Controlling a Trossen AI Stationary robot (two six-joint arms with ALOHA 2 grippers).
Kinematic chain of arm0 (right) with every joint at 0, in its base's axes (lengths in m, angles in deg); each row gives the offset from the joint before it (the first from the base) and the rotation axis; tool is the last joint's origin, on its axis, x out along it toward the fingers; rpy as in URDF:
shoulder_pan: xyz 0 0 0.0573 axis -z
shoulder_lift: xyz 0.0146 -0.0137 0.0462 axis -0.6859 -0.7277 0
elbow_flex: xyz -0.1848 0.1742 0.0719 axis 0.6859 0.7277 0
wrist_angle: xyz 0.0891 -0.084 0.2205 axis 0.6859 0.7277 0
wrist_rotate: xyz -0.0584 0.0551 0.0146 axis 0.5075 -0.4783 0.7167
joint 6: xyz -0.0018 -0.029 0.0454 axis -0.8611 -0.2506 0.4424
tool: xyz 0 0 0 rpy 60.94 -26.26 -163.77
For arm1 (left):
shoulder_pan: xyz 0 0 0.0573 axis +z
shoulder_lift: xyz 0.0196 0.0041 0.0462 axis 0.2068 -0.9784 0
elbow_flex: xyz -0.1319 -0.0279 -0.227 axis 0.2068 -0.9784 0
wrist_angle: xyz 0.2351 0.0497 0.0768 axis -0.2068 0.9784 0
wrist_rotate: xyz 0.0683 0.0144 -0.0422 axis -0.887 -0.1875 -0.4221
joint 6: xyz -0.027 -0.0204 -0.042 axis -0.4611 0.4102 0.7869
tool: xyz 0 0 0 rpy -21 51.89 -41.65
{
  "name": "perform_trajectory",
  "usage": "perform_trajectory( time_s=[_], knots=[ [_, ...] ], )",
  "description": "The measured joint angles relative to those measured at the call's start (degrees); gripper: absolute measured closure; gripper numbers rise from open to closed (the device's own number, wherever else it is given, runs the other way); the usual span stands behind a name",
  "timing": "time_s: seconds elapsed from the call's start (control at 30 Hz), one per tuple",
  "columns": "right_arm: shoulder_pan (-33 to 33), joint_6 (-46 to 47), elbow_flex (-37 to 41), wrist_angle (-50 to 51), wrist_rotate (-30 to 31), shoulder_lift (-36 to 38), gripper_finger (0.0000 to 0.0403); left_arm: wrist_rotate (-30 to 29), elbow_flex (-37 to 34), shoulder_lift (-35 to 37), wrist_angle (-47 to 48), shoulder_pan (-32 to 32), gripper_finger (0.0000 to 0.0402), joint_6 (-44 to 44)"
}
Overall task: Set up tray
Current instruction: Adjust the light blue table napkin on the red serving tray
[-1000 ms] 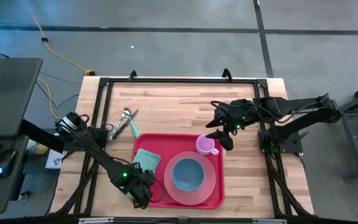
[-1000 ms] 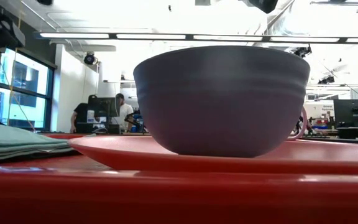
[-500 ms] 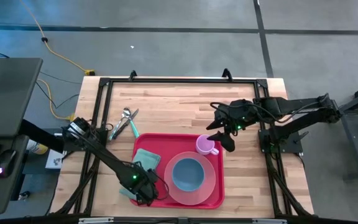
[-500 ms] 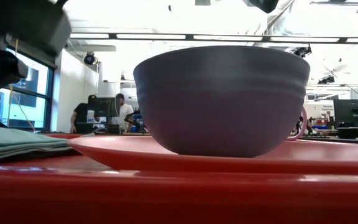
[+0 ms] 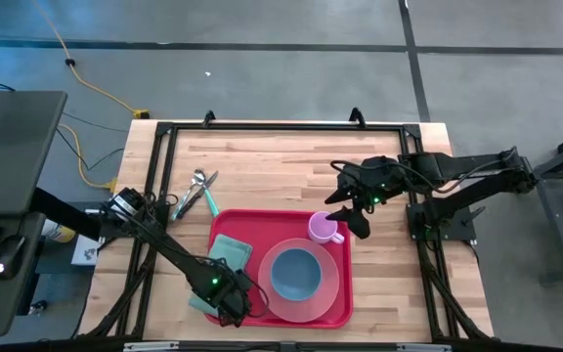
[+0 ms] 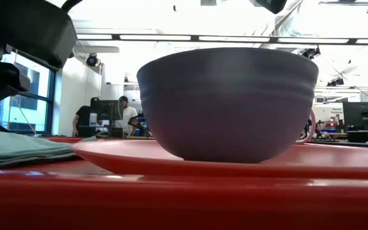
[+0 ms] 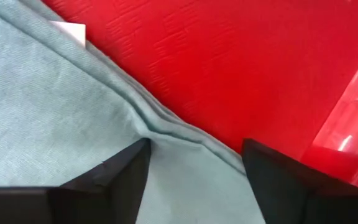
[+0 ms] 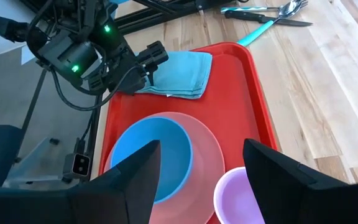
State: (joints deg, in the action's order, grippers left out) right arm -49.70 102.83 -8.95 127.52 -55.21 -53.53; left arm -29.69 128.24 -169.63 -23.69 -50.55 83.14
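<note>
On the wooden table (image 5: 262, 161), the left gripper (image 8: 143, 65) stood open, its fingers (image 7: 114, 177) spread over the folded teal cloth (image 5: 230, 250) lying in the red tray (image 5: 335, 315). The right gripper (image 5: 348, 208) hovered open beside the pink cup (image 5: 323, 229) on the tray's far side.

We see a bright red tray (image 5: 332, 315) with a fine embossed texture, carrying a translucent pink plate (image 5: 332, 285), a blue bowl (image 5: 294, 273), a pale lilac cup (image 5: 322, 228) and a folded teal cloth (image 5: 231, 248). The desk (image 5: 281, 161) is light striped wood framed by black rails. Beside the silver cutlery (image 5: 199, 180) lies a utensil with a teal handle (image 5: 209, 202), and both arms are black with small green lights.
</note>
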Motion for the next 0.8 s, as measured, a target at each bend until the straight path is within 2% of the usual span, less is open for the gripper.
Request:
perform_trajectory(
  time_s=[0.3, 0.63, 0.8],
  knots=[
    [0.00, 0.00, 0.00, -0.02, -0.06, 0.00, 0.0192, -1.10, -0.07, 0.07, 0.71, 0.00, 0.0183, -0.02],
    [0.00, 0.07, 0.00, -0.10, -0.11, 0.00, 0.0192, -1.10, -0.07, 0.07, 0.49, 0.00, 0.0197, -0.87],
    [-0.01, 0.02, 0.00, -0.13, -0.14, 0.00, 0.0192, -0.82, -0.07, 0.05, 0.09, 0.02, 0.0226, -1.68]
  ],
)
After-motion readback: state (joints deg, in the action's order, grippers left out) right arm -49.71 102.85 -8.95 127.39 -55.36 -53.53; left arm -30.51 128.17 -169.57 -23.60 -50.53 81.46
